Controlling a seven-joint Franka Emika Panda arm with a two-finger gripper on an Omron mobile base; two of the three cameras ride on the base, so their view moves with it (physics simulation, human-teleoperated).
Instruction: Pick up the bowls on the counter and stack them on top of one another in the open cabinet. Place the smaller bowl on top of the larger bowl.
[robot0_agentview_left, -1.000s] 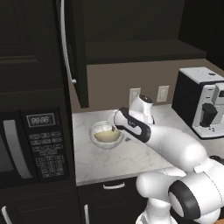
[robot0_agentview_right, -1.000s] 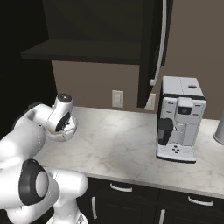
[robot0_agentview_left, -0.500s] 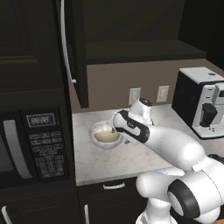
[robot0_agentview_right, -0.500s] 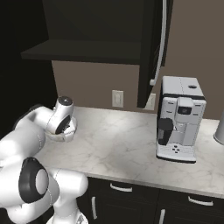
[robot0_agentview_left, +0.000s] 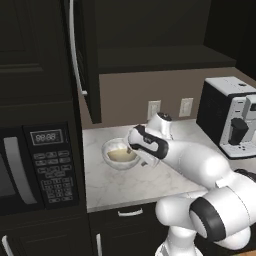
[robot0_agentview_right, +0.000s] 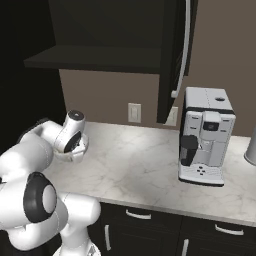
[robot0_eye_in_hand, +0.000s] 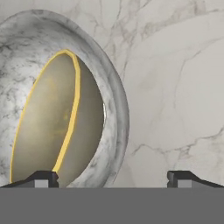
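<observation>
So we're early on: the small yellow-tan bowl (robot0_eye_in_hand: 52, 127) already sits inside the big speckled grey bowl (robot0_agentview_left: 120, 154), but both are on the counter (robot0_agentview_left: 150, 185) near its left back corner, not up in the open cabinet (robot0_agentview_left: 160, 57). Our gripper (robot0_eye_in_hand: 111, 177) is spread wide over the big bowl's rim, nothing pinched yet.

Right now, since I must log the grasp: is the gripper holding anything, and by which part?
Nothing is held. The gripper is open, its fingertips astride the larger bowl's rim, not closed on it. The smaller bowl sits inside.
</observation>
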